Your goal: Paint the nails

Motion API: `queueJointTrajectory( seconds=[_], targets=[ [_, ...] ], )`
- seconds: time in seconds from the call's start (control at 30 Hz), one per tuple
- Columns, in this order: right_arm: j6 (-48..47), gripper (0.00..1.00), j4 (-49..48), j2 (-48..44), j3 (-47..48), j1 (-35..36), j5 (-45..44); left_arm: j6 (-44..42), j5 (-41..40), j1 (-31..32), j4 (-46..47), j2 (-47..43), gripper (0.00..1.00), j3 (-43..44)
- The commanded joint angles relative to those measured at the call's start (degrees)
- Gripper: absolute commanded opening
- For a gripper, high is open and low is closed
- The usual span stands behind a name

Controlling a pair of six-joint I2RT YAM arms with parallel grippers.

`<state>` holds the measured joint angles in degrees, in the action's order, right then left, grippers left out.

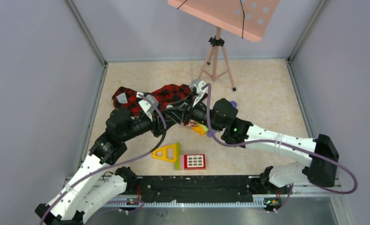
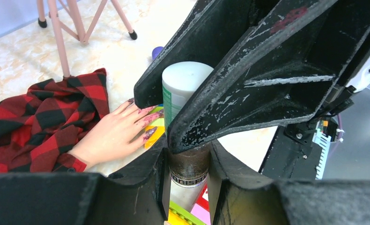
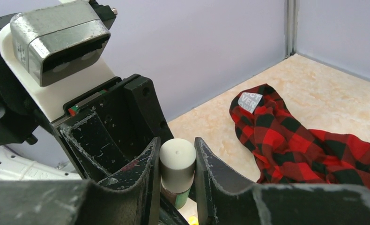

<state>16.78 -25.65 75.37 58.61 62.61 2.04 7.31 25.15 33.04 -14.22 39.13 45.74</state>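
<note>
Nails (image 2: 147, 133), smudged purplish on the smooth mannequin hand (image 2: 113, 138), lie well below a cylindrical bottle (image 2: 188, 161) the left gripper (image 2: 188, 169) clamps; right gripper (image 3: 176, 154) seemingly pinches its matte cap (image 3: 177, 161).

Counts on the bench (image 1: 267, 98)
One mannequin hand (image 2: 110, 136); well above it one bottle; near it one plaid sleeve (image 2: 38, 126), one yellow triangle (image 1: 171, 150), one red tile (image 1: 194, 161), one tripod (image 1: 216, 56).

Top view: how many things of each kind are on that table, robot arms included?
Robot arms: 2 (left arm, right arm)
Mannequin hand in plaid sleeve: 1
Bottle: 1
Tripod stand: 1
Flat toy pieces: 3 (yellow triangle, red square, yellow piece under the hand)
Small purple item, unclear what: 1
Total: 9
</note>
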Motion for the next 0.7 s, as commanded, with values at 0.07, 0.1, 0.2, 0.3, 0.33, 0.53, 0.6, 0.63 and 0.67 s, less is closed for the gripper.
queueJointTrajectory(
  seconds=[0.07,0.1,0.2,0.3,0.33,0.53,0.6,0.63,0.67],
  targets=[
    [-1.0,0.0,-3.3,-4.4,-1.1,-2.2,12.6,0.7,11.6,0.0,6.5,-1.3,0.0,0.9],
    [-0.6,0.0,-4.3,-5.0,-1.7,-2.8,15.7,0.7,13.1,0.0,6.9,-1.4,0.0,0.8],
    [1.6,0.0,-9.0,-6.6,-3.6,-4.8,23.9,1.4,18.0,0.0,8.1,-1.1,0.0,0.6],
    [3.4,0.0,-12.4,-8.3,-5.2,-5.9,28.4,2.0,20.3,0.0,8.9,-0.7,0.0,0.5],
    [3.7,0.0,-13.1,-8.8,-5.6,-6.1,28.7,2.0,20.3,0.0,9.0,-0.6,0.0,0.5],
    [4.6,0.0,-15.8,-10.9,-7.3,-7.1,30.2,2.2,21.2,0.0,9.1,-0.1,0.0,0.5],
    [5.0,0.0,-17.1,-11.0,-7.7,-7.3,31.6,2.3,22.2,0.1,9.2,0.3,0.0,0.6],
    [5.2,0.0,-17.7,-11.1,-7.8,-7.4,32.4,2.3,22.7,0.0,9.3,0.4,0.0,0.6],
    [5.4,0.0,-18.5,-11.1,-8.0,-7.4,33.1,2.5,23.5,0.0,9.5,0.5,0.0,0.6]
  ],
)
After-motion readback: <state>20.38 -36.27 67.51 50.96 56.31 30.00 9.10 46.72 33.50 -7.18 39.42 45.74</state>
